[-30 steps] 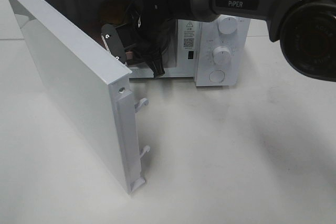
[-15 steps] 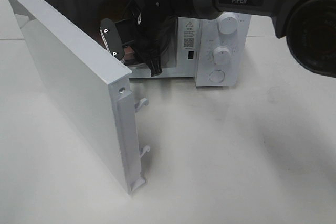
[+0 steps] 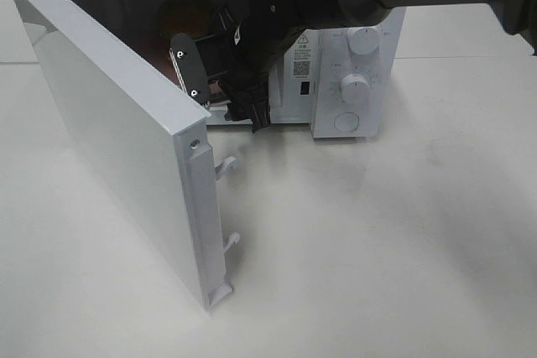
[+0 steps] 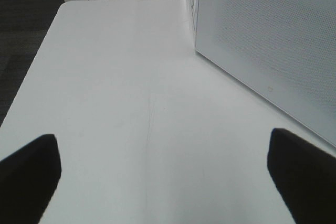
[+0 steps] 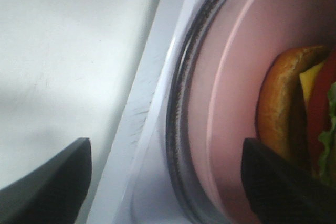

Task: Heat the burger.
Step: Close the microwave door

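Observation:
The burger (image 5: pixel 286 103), with its brown bun, yellow cheese, red tomato and green lettuce, sits on a pink plate (image 5: pixel 226 108) on the microwave's glass turntable (image 5: pixel 178 108). My right gripper (image 5: pixel 165 153) is open at the plate's near rim, its fingers wide apart and holding nothing. From above, the right gripper (image 3: pixel 220 94) reaches into the mouth of the white microwave (image 3: pixel 352 48), and a dim brown shape (image 3: pixel 180 16) shows deep inside. My left gripper (image 4: pixel 161 145) hangs open over bare table.
The microwave door (image 3: pixel 117 123) stands swung wide open toward the front left, with its latch hooks (image 3: pixel 226 165) on its free edge. Knobs (image 3: pixel 356 85) and a round button are on the right panel. A perforated white panel (image 4: pixel 262 40) lies beside the left gripper.
The right gripper's jaws have stayed apart at the microwave opening. The right arm has shifted a little to the right. The left gripper has stayed open.

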{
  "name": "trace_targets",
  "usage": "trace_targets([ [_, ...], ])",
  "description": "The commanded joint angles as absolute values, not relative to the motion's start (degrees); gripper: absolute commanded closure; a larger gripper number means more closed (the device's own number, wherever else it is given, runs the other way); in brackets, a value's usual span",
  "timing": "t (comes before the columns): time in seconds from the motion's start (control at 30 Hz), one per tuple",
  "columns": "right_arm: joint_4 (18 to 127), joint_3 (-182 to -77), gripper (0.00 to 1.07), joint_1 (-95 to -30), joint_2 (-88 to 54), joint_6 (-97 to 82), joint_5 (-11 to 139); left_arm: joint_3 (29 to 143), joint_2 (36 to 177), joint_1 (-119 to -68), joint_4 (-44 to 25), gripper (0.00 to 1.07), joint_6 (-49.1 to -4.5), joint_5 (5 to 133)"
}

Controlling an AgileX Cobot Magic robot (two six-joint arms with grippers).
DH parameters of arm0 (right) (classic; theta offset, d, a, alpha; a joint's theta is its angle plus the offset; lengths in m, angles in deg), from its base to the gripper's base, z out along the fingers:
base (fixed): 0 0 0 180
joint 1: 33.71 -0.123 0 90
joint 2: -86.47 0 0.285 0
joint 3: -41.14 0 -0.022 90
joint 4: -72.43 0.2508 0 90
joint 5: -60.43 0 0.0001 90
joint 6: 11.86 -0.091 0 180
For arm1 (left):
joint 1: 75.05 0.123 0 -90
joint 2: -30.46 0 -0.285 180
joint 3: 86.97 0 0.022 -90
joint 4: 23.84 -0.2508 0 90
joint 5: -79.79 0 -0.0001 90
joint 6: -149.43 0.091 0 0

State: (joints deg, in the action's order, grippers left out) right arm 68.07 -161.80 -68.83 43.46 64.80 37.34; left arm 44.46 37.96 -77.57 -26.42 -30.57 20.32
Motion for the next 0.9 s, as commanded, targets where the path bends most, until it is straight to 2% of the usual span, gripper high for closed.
trace_targets([
  [0.03, 68.1, -157.6, 0.31, -68.7, 40.1, 65.0, 39.2, 44.3, 36.6, -77.8, -26.4, 0.07, -30.6, 20.6],
  [0.9, 68.0, -133.4, 0.31, -68.7, 23.9, 64.7, 45.5, 44.3, 36.6, -77.8, -26.4, 0.07, -30.6, 20.6],
])
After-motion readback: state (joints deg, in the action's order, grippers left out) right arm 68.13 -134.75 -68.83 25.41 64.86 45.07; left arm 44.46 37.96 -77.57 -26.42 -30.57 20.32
